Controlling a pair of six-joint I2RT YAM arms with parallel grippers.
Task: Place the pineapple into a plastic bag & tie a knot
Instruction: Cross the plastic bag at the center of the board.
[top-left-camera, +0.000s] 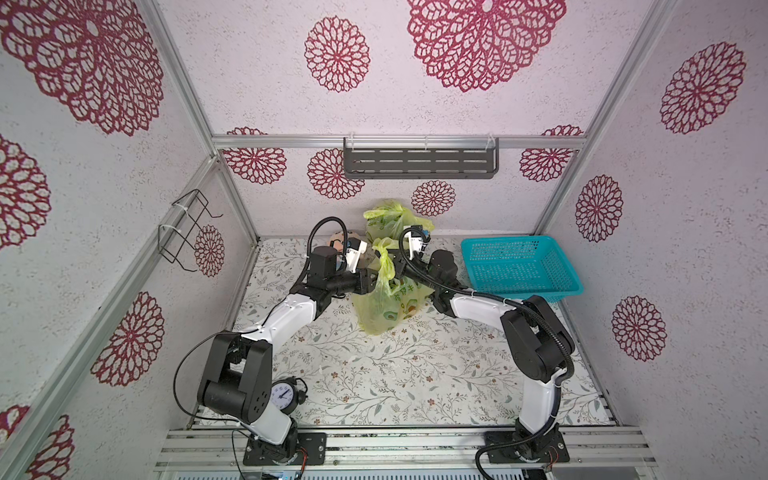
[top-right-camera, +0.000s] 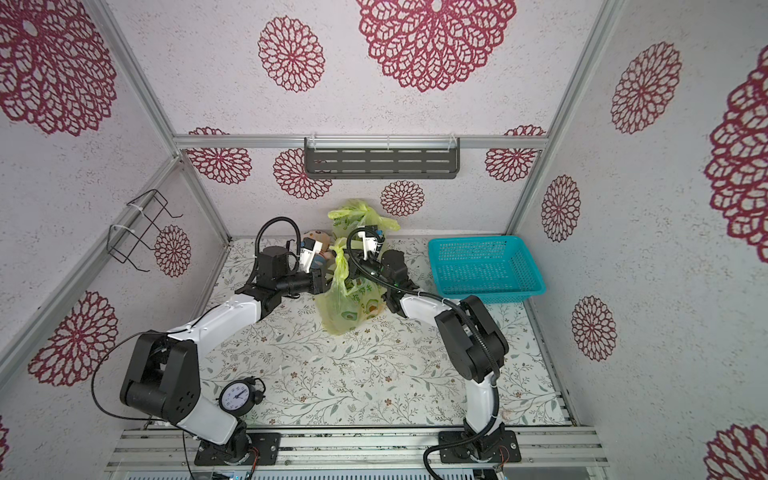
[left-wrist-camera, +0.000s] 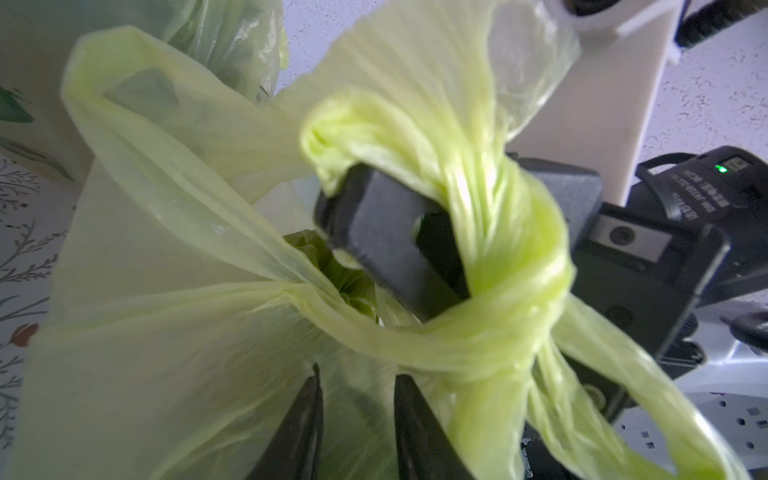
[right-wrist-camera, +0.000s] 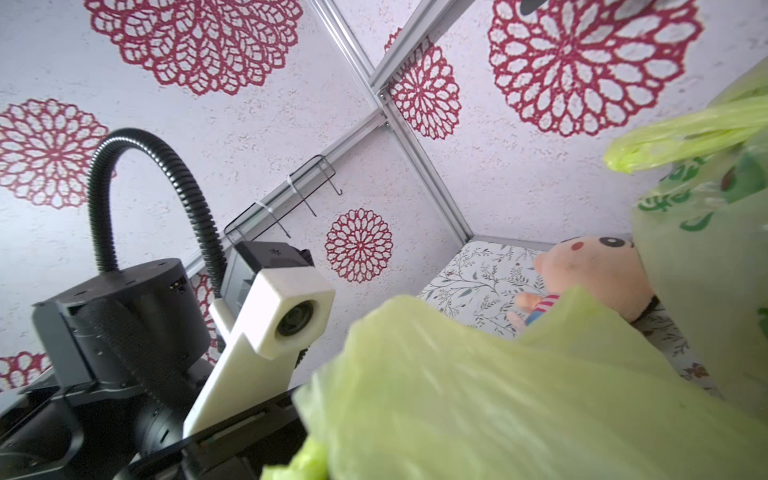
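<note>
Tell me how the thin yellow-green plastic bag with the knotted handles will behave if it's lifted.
Probably floppy: the thin yellow-green plastic bag is wrinkled, sagging film. Likely bottom-heavy, since it bulges low. The twisted knot looks loose, so it may slip.

Central bag (top-left-camera: 384, 307), second bag (top-left-camera: 384, 220) behind it, basket (top-left-camera: 505, 240) right, clock (top-left-camera: 282, 395) front-left

Translucent yellow-green plastic bag (left-wrist-camera: 166, 332) — handles twisted into a knot (left-wrist-camera: 523, 299). From the knot: right gripper's black finger (left-wrist-camera: 382, 237) at 10 o'clock, inside the loop; left gripper (left-wrist-camera: 357, 374) at 7 o'clock — bag film between its fingers.
</note>
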